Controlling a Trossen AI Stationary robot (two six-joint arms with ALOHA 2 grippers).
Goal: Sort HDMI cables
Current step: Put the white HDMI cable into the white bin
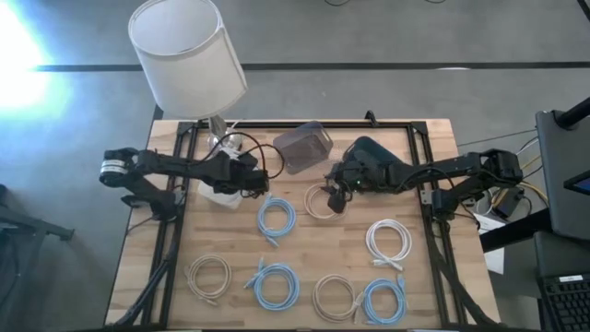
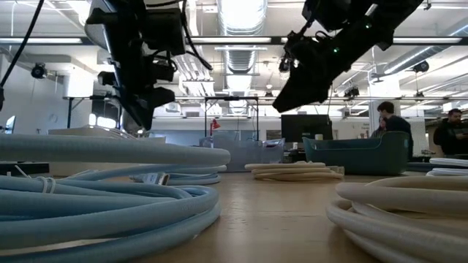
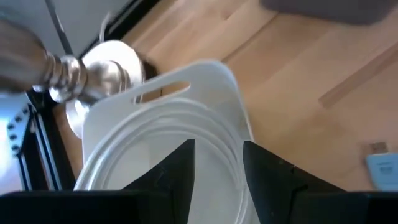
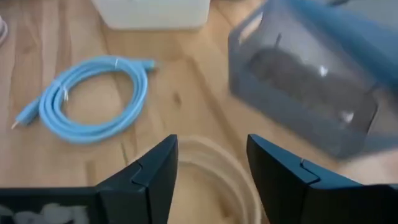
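**Both claws over coils at the back of the counter, neither visibly gripping**

You've got the right claw (image 1: 334, 195) hanging over the beige coil (image 1: 319, 201) mid-counter, just in front of the grey bin (image 1: 302, 146). In the right wrist view its fingers (image 4: 146, 180) stand apart, released, straddling the coil's arc (image 4: 208, 165); most of that coil is cut off by the frame edge. Can't tell from any view whether the fingertips touch it.

Left claw (image 1: 251, 179) sits over the white tray (image 1: 219, 191) beside the lamp (image 1: 189, 53). In the left wrist view a white coil (image 3: 158, 146) lies in the tray (image 3: 227, 87) and the fingers (image 3: 177, 171) are parted with cable strands showing between them. The tips are hidden against the cable, so you can't confirm whether it's grasping or just hovering. The lamp's metal stem (image 3: 62, 71) stands beside the tray.

The rest of the cables lie loose on the counter (image 1: 433, 166):
- blue coil (image 1: 275, 217) just left of the beige one
- white coil (image 1: 389, 243) toward the right
- front row: beige coil (image 1: 208, 276), blue coil (image 1: 275, 284), beige coil (image 1: 336, 297), blue coil (image 1: 384, 299)

The front row sits close to the frame's lower edge. The low view is partly blocked by near coils, blurred; plugs are hard to make out. Two people (image 2: 387, 117) show far behind.
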